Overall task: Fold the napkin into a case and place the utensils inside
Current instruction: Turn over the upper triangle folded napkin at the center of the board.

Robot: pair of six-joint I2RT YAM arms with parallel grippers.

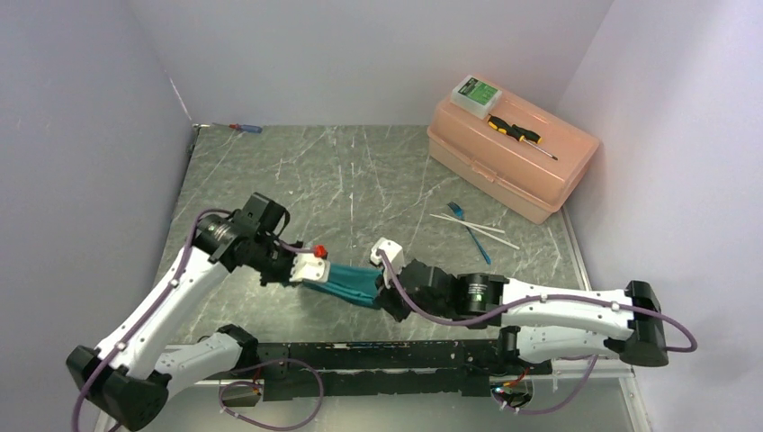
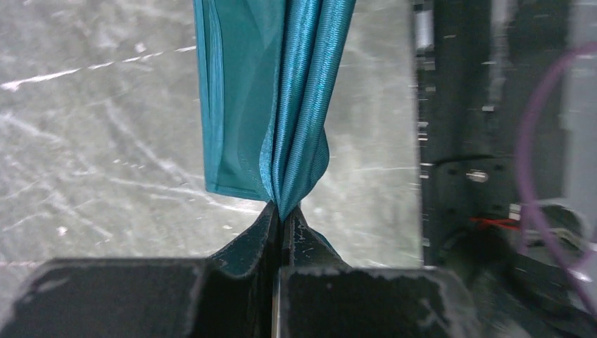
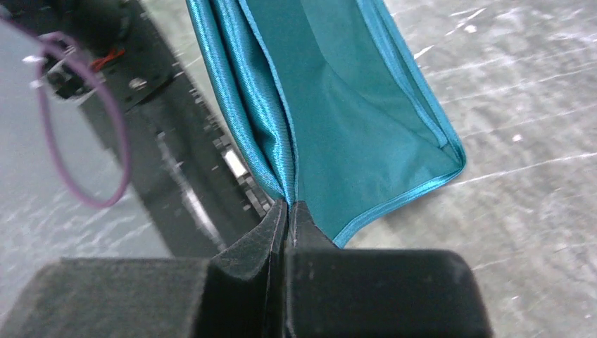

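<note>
Pleated teal napkin (image 1: 346, 284); utensils (image 1: 475, 230) well apart

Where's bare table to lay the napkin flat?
Widest bare patch: table centre, between the red-and-blue screwdriver at the far-left corner and the pink toolbox. Crowded: right side, utensils beside the toolbox; near edge, around the held napkin.

Pale lilac walls (image 1: 360, 54) close round three sides of the grey marbled table (image 1: 360, 180), the left one darker than the right.
</note>
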